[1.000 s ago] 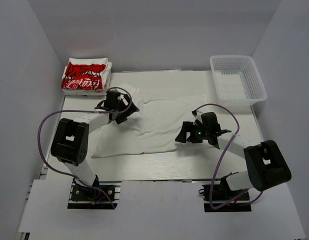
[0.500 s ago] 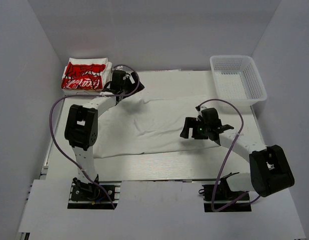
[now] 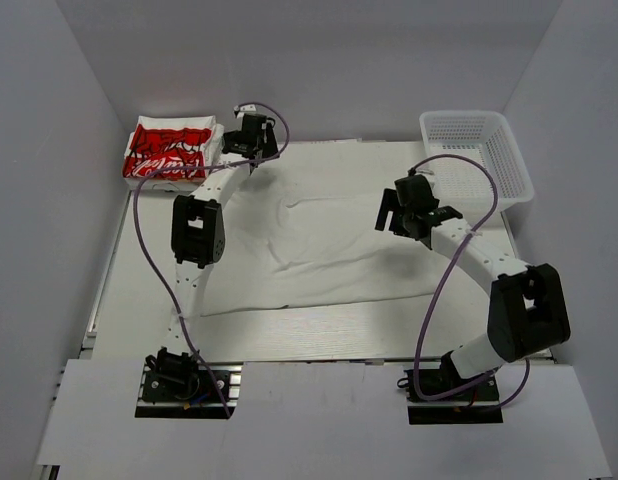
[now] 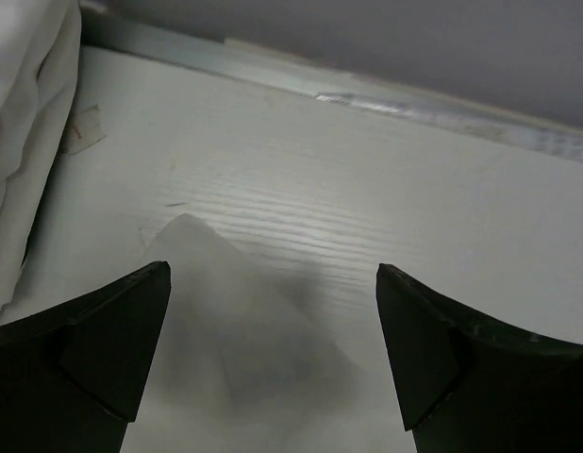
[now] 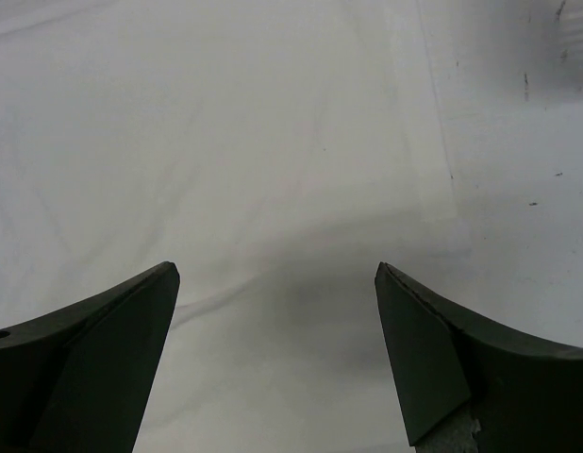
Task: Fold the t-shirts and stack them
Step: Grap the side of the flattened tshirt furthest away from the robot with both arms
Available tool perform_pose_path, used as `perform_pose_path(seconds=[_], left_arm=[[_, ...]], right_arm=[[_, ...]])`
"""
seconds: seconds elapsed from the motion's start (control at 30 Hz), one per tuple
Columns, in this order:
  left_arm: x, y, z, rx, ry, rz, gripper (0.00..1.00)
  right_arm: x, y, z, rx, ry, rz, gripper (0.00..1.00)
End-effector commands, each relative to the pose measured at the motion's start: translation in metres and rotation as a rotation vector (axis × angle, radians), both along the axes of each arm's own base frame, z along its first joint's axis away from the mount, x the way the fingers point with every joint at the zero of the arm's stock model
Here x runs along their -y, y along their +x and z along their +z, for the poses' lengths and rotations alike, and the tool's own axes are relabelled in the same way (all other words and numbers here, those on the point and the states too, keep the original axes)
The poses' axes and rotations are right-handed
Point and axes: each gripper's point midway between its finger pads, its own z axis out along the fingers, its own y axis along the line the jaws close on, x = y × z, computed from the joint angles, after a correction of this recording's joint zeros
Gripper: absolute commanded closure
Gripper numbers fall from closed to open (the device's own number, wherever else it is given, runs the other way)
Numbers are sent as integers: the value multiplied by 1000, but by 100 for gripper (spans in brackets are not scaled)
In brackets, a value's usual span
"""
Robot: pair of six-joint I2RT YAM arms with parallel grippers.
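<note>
A plain white t-shirt (image 3: 319, 245) lies spread out and wrinkled across the table. A folded stack of t-shirts (image 3: 169, 152) with a red print on top sits at the back left corner. My left gripper (image 3: 251, 140) hangs open just right of that stack, above a corner of the spread t-shirt (image 4: 225, 321); the stack's white edge (image 4: 23, 142) shows on the left of the left wrist view. My right gripper (image 3: 401, 210) is open over the t-shirt's right part (image 5: 225, 142), holding nothing.
A white mesh basket (image 3: 477, 160) stands at the back right of the table. The back wall rises close behind the left gripper. Bare tabletop (image 5: 518, 142) lies just right of the t-shirt's edge.
The left arm has stretched from the t-shirt's left side to the back, next to the folded stack. The right gripper has moved back and right over the t-shirt. Both stayed open.
</note>
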Motion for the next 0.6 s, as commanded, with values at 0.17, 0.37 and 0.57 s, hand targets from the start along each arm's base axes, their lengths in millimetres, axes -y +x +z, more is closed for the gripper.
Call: perform_pose_path(seconds=[0.17, 0.37, 0.57], left_arm=[[-42, 18, -10, 34, 192, 108, 0], [-57, 20, -40, -9, 214, 118, 0], [-57, 29, -60, -5, 174, 78, 0]], right_arm=[[13, 13, -15, -56, -91, -69, 10], [17, 26, -23, -86, -154, -85, 10], [17, 44, -43, -111, -180, -99, 10]])
